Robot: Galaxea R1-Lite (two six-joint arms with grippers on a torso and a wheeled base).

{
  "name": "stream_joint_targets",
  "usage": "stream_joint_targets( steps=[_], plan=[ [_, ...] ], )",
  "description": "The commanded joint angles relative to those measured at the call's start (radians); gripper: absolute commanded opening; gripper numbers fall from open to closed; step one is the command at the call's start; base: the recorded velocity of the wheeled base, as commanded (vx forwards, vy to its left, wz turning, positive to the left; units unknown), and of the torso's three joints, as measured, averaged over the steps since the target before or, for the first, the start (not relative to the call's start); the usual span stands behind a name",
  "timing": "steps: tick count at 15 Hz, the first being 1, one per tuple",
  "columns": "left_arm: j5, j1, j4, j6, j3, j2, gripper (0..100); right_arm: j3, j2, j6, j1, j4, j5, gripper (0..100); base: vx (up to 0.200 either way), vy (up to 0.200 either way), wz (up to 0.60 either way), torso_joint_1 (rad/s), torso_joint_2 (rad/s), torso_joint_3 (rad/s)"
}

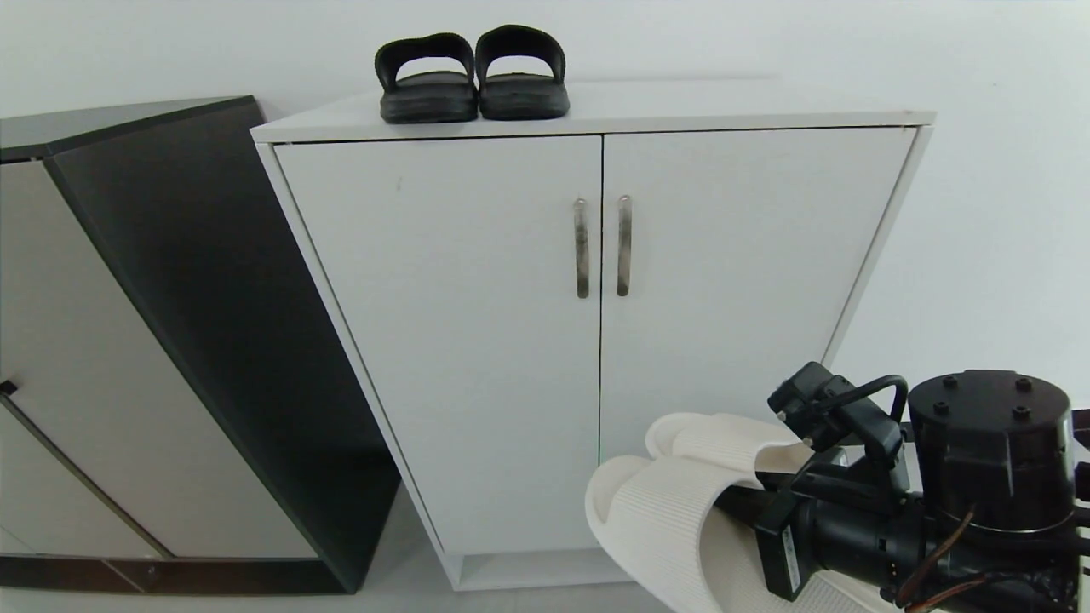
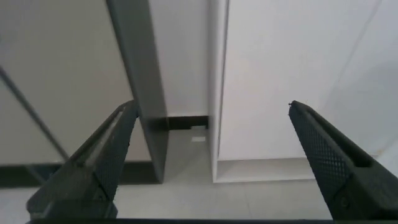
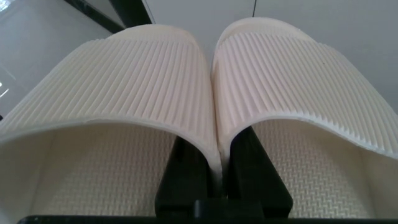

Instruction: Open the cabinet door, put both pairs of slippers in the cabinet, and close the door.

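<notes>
A pair of black slippers (image 1: 473, 77) stands side by side on top of the white cabinet (image 1: 477, 358). Both cabinet doors are shut, with two metal handles (image 1: 582, 249) at the middle seam. Low at the right, in front of the right door, my right gripper (image 1: 754, 494) is shut on a pair of ribbed white slippers (image 1: 673, 502). Its fingers (image 3: 186, 180) pinch the two inner strap edges of the white slippers (image 3: 149, 87) together. My left gripper (image 2: 212, 106) is open and holds nothing, facing the cabinet's lower left corner (image 2: 219, 155).
A dark cabinet (image 1: 196, 340) with a slanted side stands close on the white cabinet's left, leaving a narrow gap (image 2: 186, 124). Pale floor (image 2: 205, 199) lies in front. A white wall (image 1: 996, 213) runs behind and to the right.
</notes>
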Motion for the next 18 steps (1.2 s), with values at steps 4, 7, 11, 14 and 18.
stream_joint_targets(
  steps=[4,7,11,14,18],
  plan=[
    [-0.011,-0.003,-0.004,-0.191,-0.299,0.202,100,0.002,0.001,0.000,0.000,-0.001,0.001,0,0.000,0.000,0.00,-0.001,0.11,0.097],
    [-0.256,-0.050,-0.207,-0.154,-0.347,0.698,100,0.008,0.004,-0.009,0.001,-0.001,-0.001,0,0.000,0.000,0.00,0.000,0.00,0.000],
    [-0.491,-0.173,-0.661,-0.151,-0.370,1.170,100,0.023,-0.002,-0.012,0.000,-0.026,-0.001,0,0.000,0.000,0.00,0.000,0.00,0.000],
    [-0.489,-0.394,-0.757,-0.151,-0.469,1.345,100,0.029,0.008,-0.012,0.000,-0.046,0.001,0,0.000,0.000,0.00,0.000,0.00,0.000],
    [-0.486,-0.583,-0.753,-0.157,-0.635,1.449,100,0.028,0.021,-0.014,0.000,-0.046,0.001,0,0.000,0.000,0.00,0.000,0.00,0.000]
  ],
)
